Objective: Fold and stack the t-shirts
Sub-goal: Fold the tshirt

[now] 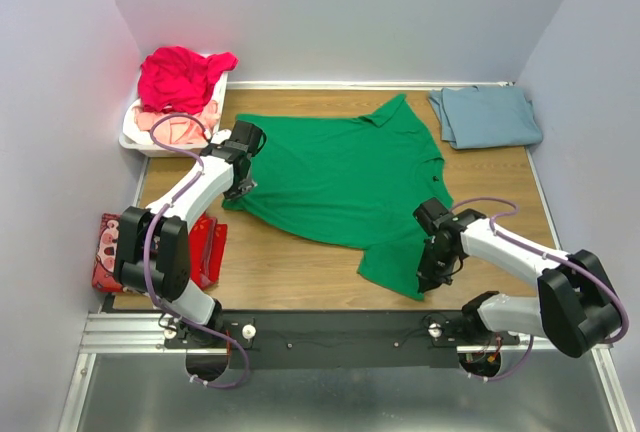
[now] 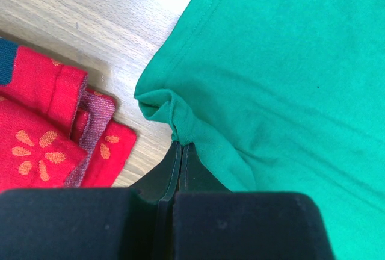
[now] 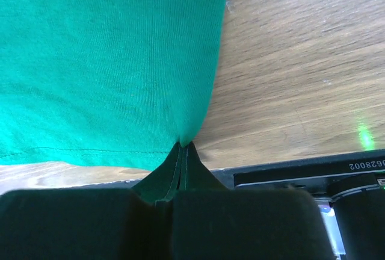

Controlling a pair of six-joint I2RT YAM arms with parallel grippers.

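We see the green t-shirt [image 1: 340, 177] spread across the wooden surface [image 1: 290, 272], the left claw [image 2: 180, 147] and right claw [image 3: 182, 147] each clamped tight on one of its corners.

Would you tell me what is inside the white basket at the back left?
A magenta-red tee is heaped on top of the basket, with pale pink cloth showing beneath it. Anything lower is covered by them.

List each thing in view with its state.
green t-shirt: spread out, unfolded
blue-grey t-shirt: folded, at the far right
white basket: holding unfolded clothes
magenta-red t-shirt: crumpled in the white basket
left gripper: shut on the green t-shirt's edge
right gripper: shut on the green t-shirt's edge
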